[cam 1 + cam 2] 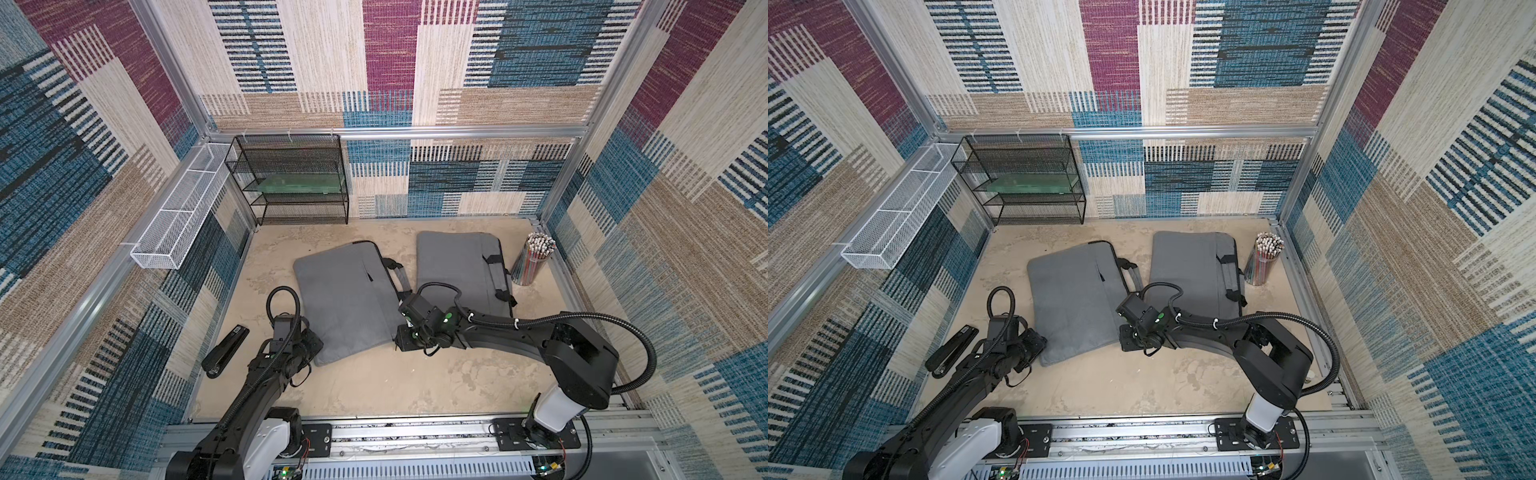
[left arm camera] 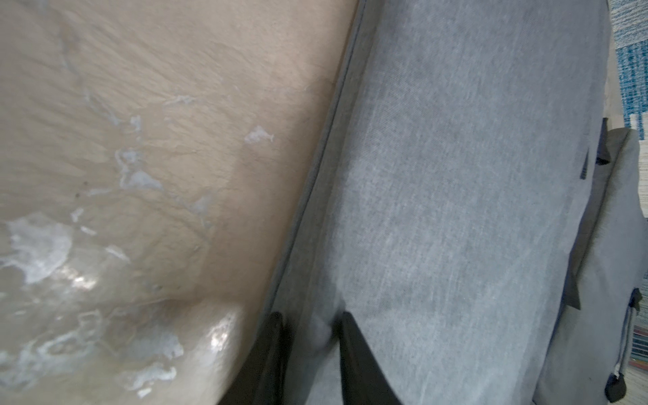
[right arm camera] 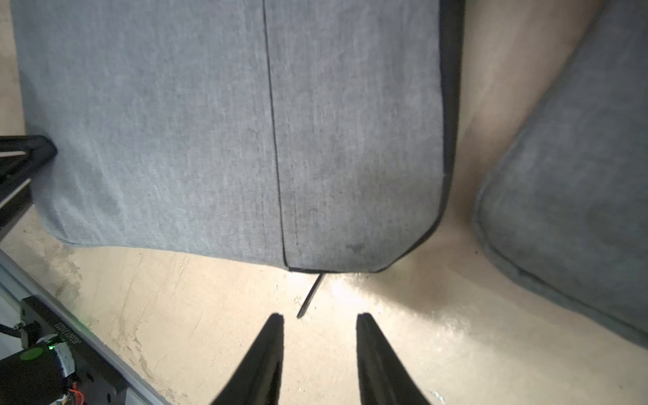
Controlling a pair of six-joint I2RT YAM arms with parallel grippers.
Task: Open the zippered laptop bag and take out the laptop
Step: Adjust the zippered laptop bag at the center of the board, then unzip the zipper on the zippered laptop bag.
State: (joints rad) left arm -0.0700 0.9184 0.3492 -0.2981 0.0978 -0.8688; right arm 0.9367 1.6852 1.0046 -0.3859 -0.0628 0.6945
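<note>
The grey laptop bag (image 1: 349,299) lies flat in the middle of the table, handle toward the right; it appears in both top views (image 1: 1075,291). My left gripper (image 2: 311,321) is at its near-left corner, fingers still part open and closing around the bag's edge. My right gripper (image 3: 319,317) sits low at the near-right corner (image 1: 397,338), open and empty. The thin dark zipper pull (image 3: 310,296) sticks out of the bag's corner just beyond its fingertips, not between them. The zip seam looks closed. The laptop is hidden.
A second grey bag (image 1: 461,270) lies just right of the first. A cup of pencils (image 1: 534,259) stands at the far right, a black stapler (image 1: 225,351) at the near left. A black mesh shelf (image 1: 295,183) and a white wire basket (image 1: 178,216) line the back left.
</note>
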